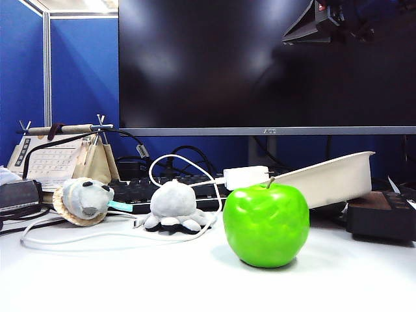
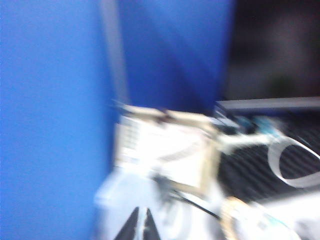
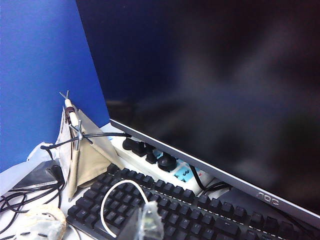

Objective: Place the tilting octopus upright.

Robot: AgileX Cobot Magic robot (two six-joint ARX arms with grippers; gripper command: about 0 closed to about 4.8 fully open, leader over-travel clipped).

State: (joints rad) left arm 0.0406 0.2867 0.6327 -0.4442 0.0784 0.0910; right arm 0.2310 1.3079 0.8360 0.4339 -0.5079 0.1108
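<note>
Grey plush octopus [image 1: 173, 207] sits on the white bench, dome up, left of centre just before the keyboard [image 1: 162, 192].
You'll find a green apple [image 1: 266, 224] nearer the front edge on its right and a plush animal head [image 1: 83, 200] on its left; the monitor [image 3: 225, 90] bezel reads "AOC". Your left gripper [image 2: 139, 226] is clenched and empty in a blurred view; your right gripper [image 3: 148, 222] hangs over the keyboard, its jaws shut on nothing.

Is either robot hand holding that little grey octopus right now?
No. The octopus sits alone on the table, untouched. The left gripper has its fingers shut on nothing; the right gripper holds nothing visible either.
</note>
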